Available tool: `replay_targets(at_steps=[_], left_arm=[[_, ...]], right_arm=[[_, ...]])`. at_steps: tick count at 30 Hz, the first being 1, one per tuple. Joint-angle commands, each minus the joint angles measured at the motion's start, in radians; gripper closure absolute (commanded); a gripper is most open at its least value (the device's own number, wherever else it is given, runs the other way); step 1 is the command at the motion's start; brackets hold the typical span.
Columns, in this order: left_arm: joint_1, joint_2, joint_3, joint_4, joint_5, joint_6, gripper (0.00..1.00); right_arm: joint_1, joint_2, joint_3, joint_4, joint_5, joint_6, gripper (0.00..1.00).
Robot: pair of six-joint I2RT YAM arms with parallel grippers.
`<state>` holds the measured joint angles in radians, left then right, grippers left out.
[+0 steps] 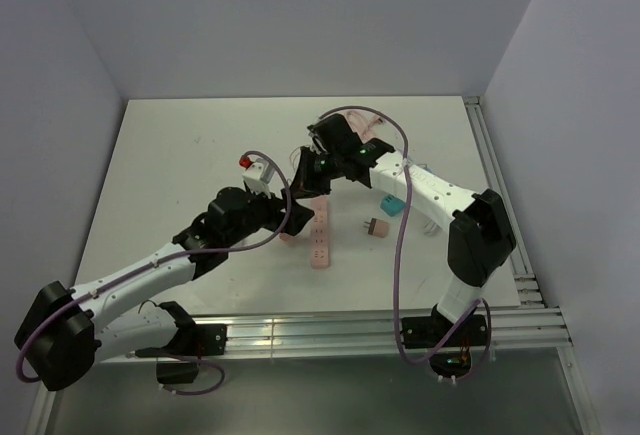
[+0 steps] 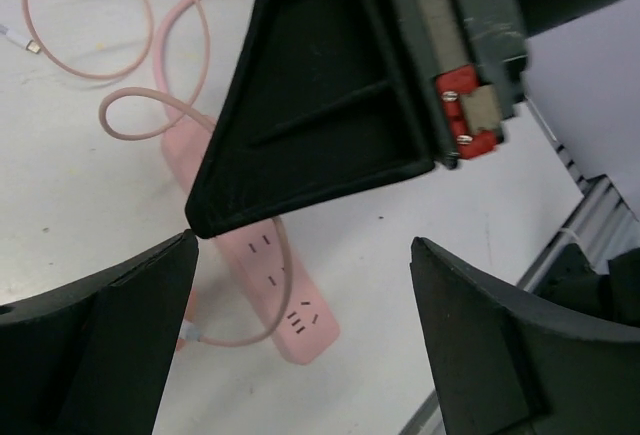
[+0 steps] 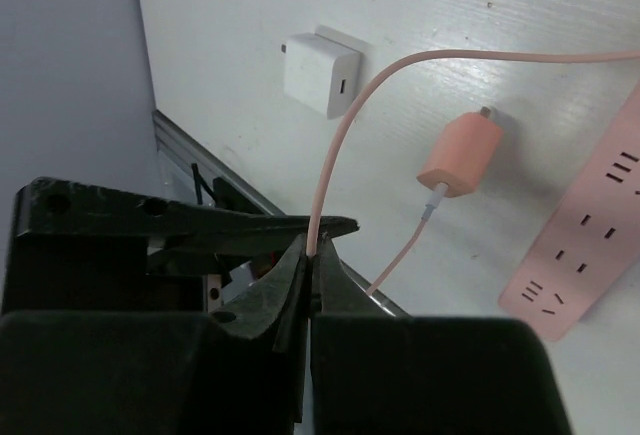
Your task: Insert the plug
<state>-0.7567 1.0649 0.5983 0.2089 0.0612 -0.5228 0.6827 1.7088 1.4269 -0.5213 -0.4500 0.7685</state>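
The left gripper [image 2: 302,255] hangs with its jaws spread wide and empty over the long pink plastic power strip [image 1: 320,242], whose sockets all look unoccupied. To the right, the right gripper [image 3: 310,245] has its jaws pinched tight on a thin pink cable [image 3: 340,145]. The small salmon-pink plug [image 3: 462,158] lies on the white table [image 3: 500,15], just beside the strip. By my reading, insertion has not begun: the plug must be grasped, aligned and pushed in.

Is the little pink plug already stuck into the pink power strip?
No, in the right wrist view the pink plug lies loose on the table, apart from the pink power strip.
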Motion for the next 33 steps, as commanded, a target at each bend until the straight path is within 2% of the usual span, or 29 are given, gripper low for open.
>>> replay_targets(at_steps=[1, 5, 7, 8, 9, 10, 11, 12, 13, 14, 16, 17, 19, 20, 24, 26, 29, 33], left_arm=[[-0.009, 0.023, 0.017, 0.066, -0.057, 0.04, 0.08], [-0.009, 0.085, 0.038, 0.038, -0.089, 0.024, 0.15], [-0.009, 0.105, 0.058, 0.024, -0.086, 0.012, 0.31], [-0.009, 0.125, 0.067, 0.015, -0.086, 0.007, 0.45], [-0.009, 0.136, 0.087, 0.008, -0.083, 0.006, 0.68], [-0.009, 0.145, 0.098, -0.005, -0.075, 0.007, 0.77], [-0.009, 0.161, 0.109, -0.031, -0.072, 0.007, 0.85], [-0.009, 0.165, 0.124, -0.046, -0.077, 0.004, 1.0], [-0.007, 0.167, 0.126, -0.054, -0.083, 0.0, 1.0], [-0.007, 0.156, 0.127, -0.066, -0.093, -0.005, 1.0], [-0.003, 0.133, 0.118, -0.074, -0.109, -0.019, 0.99], [-0.001, 0.106, 0.115, -0.081, -0.115, -0.023, 1.0], [0.01, 0.08, 0.116, -0.111, -0.121, -0.032, 1.0], [0.013, 0.058, 0.123, -0.127, -0.124, -0.036, 1.0], [0.036, 0.046, 0.199, -0.244, -0.161, -0.074, 1.0], [0.054, 0.058, 0.239, -0.311, -0.173, -0.123, 1.0], [0.059, 0.087, 0.331, -0.391, -0.219, -0.196, 1.0], [0.059, 0.133, 0.478, -0.483, -0.25, -0.275, 1.0]], right_arm=[[0.002, -0.029, 0.024, 0.052, -0.029, 0.052, 1.0], [0.002, -0.023, 0.038, 0.049, -0.044, 0.048, 1.0], [0.002, -0.028, 0.035, 0.055, -0.046, 0.041, 1.0], [0.002, -0.029, 0.033, 0.055, -0.044, 0.037, 1.0], [0.003, -0.031, 0.032, 0.056, -0.041, 0.031, 1.0], [0.002, -0.035, 0.032, 0.055, -0.032, 0.023, 1.0], [0.002, -0.038, 0.033, 0.052, -0.026, 0.014, 0.91], [0.002, -0.04, 0.036, 0.043, -0.024, -0.006, 0.84], [0.002, -0.04, 0.046, 0.032, -0.013, -0.02, 0.75], [-0.002, -0.041, 0.049, 0.02, -0.006, -0.031, 0.53], [-0.018, -0.055, 0.035, -0.005, 0.007, -0.064, 0.34], [-0.028, -0.066, 0.024, -0.011, 0.029, -0.07, 0.2], [-0.055, -0.109, -0.031, -0.003, 0.03, -0.086, 0.17], [-0.095, -0.127, -0.051, -0.002, 0.034, -0.089, 0.1], [-0.16, -0.236, -0.121, -0.003, 0.082, -0.158, 0.1], [-0.15, -0.262, -0.138, -0.009, 0.097, -0.219, 0.15], [-0.097, -0.342, -0.216, 0.0, 0.221, -0.238, 0.21], [-0.04, -0.503, -0.399, 0.191, 0.238, -0.242, 0.26]])
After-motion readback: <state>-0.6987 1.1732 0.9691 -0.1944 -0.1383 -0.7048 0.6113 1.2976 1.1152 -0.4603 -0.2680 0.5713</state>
